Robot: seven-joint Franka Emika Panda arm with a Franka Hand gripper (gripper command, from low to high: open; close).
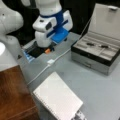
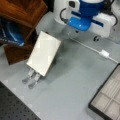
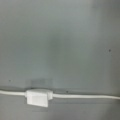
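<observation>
My gripper [image 1: 47,48] hangs high over the grey table [image 1: 100,95] at a front view's top, under a white and blue hand [image 2: 86,17]. Its fingers do not show in the wrist view. The thing nearest to it is a white cable [image 3: 82,96] with a small white inline box [image 3: 37,98], lying straight below the wrist. That box [image 1: 50,61] lies just in front of the hand, and it also shows in a front view as the box [image 2: 104,53] at the right. Nothing is seen held.
A white spiral notebook [image 1: 57,98] [image 2: 43,53] lies on the table, with two grey metal pieces [image 2: 31,78] sticking out beside it. An open grey case [image 1: 96,53] with compartments stands at the right. A brown wooden box [image 1: 13,95] sits at the left.
</observation>
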